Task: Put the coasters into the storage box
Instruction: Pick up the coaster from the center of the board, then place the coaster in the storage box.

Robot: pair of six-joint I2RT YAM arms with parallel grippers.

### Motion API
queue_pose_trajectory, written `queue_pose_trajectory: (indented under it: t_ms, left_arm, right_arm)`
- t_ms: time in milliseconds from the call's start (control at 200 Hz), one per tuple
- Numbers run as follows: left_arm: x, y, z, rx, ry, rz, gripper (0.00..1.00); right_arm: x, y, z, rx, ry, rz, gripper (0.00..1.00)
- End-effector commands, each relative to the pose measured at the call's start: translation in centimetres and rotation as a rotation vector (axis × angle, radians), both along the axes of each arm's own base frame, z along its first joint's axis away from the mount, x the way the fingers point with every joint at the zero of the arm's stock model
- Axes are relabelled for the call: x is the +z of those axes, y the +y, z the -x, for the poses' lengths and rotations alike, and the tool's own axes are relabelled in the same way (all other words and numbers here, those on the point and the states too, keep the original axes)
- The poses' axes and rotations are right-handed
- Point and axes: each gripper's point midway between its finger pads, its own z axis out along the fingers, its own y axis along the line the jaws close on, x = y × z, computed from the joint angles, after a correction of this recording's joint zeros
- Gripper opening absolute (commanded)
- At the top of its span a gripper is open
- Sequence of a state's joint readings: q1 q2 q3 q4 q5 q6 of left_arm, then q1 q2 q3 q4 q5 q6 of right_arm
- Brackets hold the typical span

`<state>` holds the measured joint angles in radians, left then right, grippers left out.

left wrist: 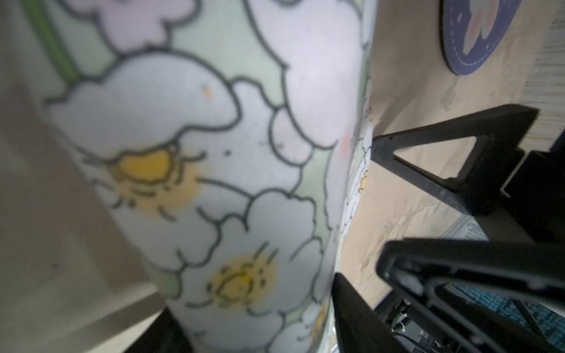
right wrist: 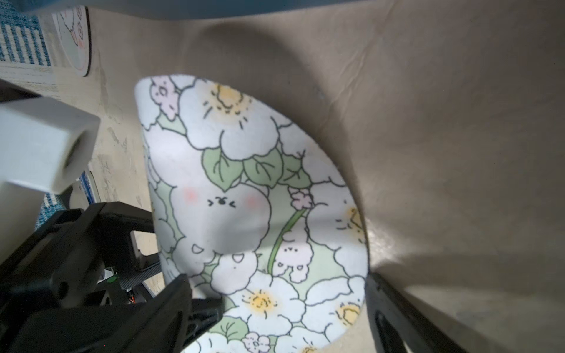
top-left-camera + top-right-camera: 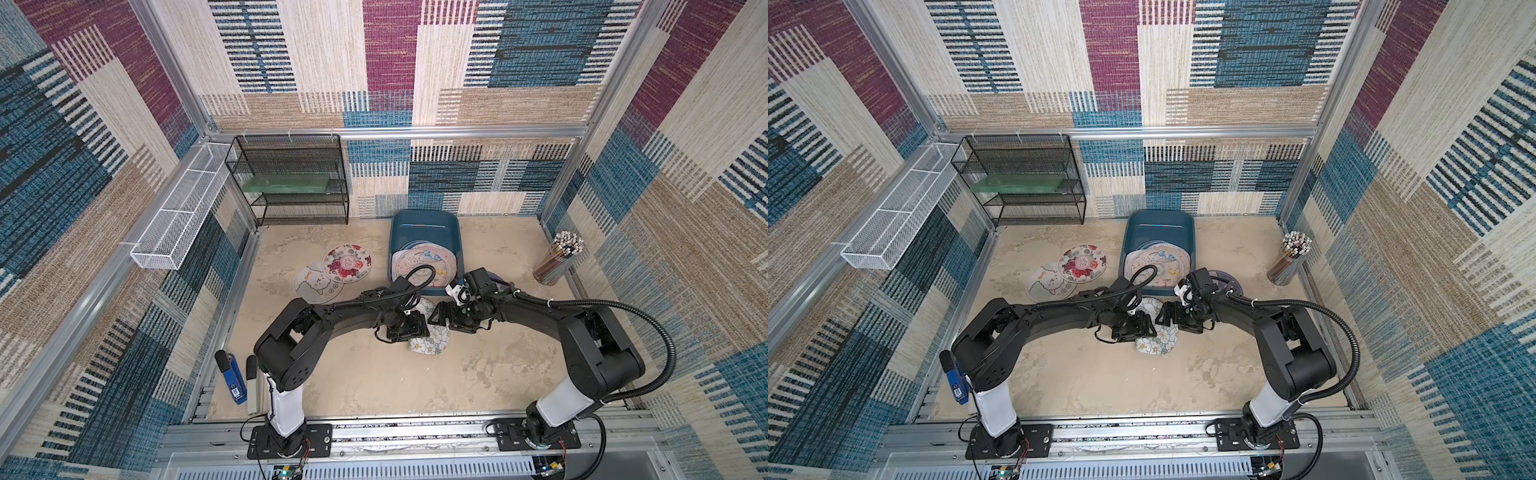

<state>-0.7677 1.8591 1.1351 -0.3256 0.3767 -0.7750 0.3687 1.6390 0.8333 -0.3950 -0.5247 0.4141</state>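
flower coaster [image 2: 244, 152] gripped by left claw [image 1: 250, 293], right claw [image 2: 276, 276] closed on it, storage box [image 3: 424, 219] behind

surface: beige, mottled table [image 3: 353, 374], bare across its near half
far left: black wire rack [image 3: 291, 183] standing in the corner
far middle: teal storage box [image 3: 424, 232], its far end up against the back wall
left of the box: rose coaster [image 3: 348, 262] overlapping a llama coaster [image 3: 316, 284], both flat
right of the box: dark blue coaster [image 3: 1229, 278], mostly hidden
far right: clear holder of pencils [image 3: 559, 257]
middle: white-flower coaster [image 3: 430, 343], curled, not lying flat
near left edge: blue stapler [image 3: 232, 380]
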Motion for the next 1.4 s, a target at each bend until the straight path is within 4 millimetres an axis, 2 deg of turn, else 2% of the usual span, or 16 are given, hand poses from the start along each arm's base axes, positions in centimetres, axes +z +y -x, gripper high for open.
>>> queue_pose_trajectory:
  t_ms: [0, 140, 230, 351, 451, 546, 641, 746, 791, 936, 1092, 1247, 1397]
  left_arm:
    - [0.1, 1.0, 0.1, 0.015, -0.009, -0.042, 0.66]
    - [0.9, 1.4, 0.1, 0.004, -0.028, -0.058, 0.69]
    - [0.9, 1.8, 0.3, 0.002, -0.03, -0.065, 0.66]
    - [0.6, 1.8, 0.4, 0.002, -0.021, -0.065, 0.48]
    - [0.7, 1.7, 0.3, 0.004, -0.024, -0.061, 0.43]
    - [0.7, 1.5, 0.1, 0.001, -0.027, -0.062, 0.31]
    - [1.0, 1.4, 0.1, 0.0, -0.03, -0.059, 0.24]
    - [1.8, 2.0, 0.5, -0.003, -0.043, -0.067, 0.12]
    - [2.3, 2.4, 0.6, -0.008, -0.055, -0.075, 0.1]
    - [4.7, 3.5, 0.9, -0.03, -0.115, -0.084, 0.07]
    - [8.3, 3.5, 0.7, -0.071, -0.177, -0.068, 0.07]
    - [12.5, 2.2, -0.2, -0.116, -0.252, -0.014, 0.07]
    - [15.7, 0.0, -2.4, -0.163, -0.32, 0.035, 0.08]
  right_arm:
    - [-3.7, -3.6, 3.3, -0.036, 0.155, 0.2, 0.92]
    - [-3.9, -3.4, 3.5, -0.031, 0.163, 0.197, 0.91]
    - [-3.9, -3.4, 3.5, -0.032, 0.164, 0.194, 0.91]
    - [-3.8, -3.2, 3.5, -0.03, 0.163, 0.189, 0.91]
    - [-3.6, -3.2, 3.4, -0.032, 0.16, 0.19, 0.91]
    - [-3.4, -3.2, 3.3, -0.031, 0.156, 0.185, 0.91]
    - [-3.0, -3.1, 3.2, -0.032, 0.149, 0.183, 0.91]
    - [-2.6, -3.3, 3.1, -0.033, 0.142, 0.181, 0.91]
    - [-2.2, -3.4, 3.0, -0.039, 0.133, 0.176, 0.91]
    - [-0.7, -4.1, 2.2, -0.067, 0.101, 0.157, 0.92]
    - [0.5, -5.0, 1.7, -0.089, 0.083, 0.137, 0.92]
    - [1.6, -5.8, 1.6, -0.109, 0.07, 0.126, 0.92]
    - [2.6, -6.4, 1.5, -0.132, 0.053, 0.109, 0.92]
